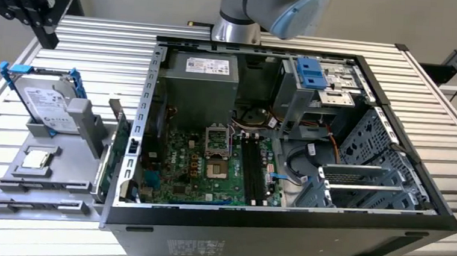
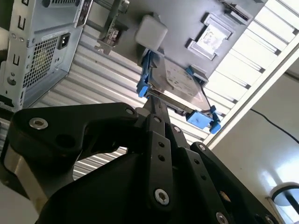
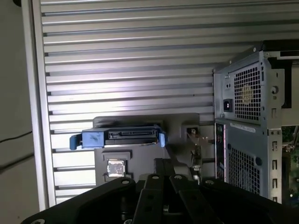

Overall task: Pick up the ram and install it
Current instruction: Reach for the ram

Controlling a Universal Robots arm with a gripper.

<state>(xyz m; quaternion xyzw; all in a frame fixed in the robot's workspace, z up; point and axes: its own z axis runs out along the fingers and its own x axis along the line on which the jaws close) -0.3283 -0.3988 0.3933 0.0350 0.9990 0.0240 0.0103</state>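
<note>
Hovering above the counter's (image 1: 424, 93) far left corner, your gripper (image 1: 48, 37) has its fingers drawn together with nothing between them. Below it, the grey tray (image 1: 69, 166) carries the upright hard drive (image 1: 46, 104) in its blue bracket. A green card (image 1: 115, 168) stands on edge at the tray's right rim, just beside the open computer case (image 1: 285, 237). Where the ram sits you cannot tell for sure, either on the tray or among the dark slots (image 1: 251, 169) on the motherboard (image 1: 186, 161).
</note>
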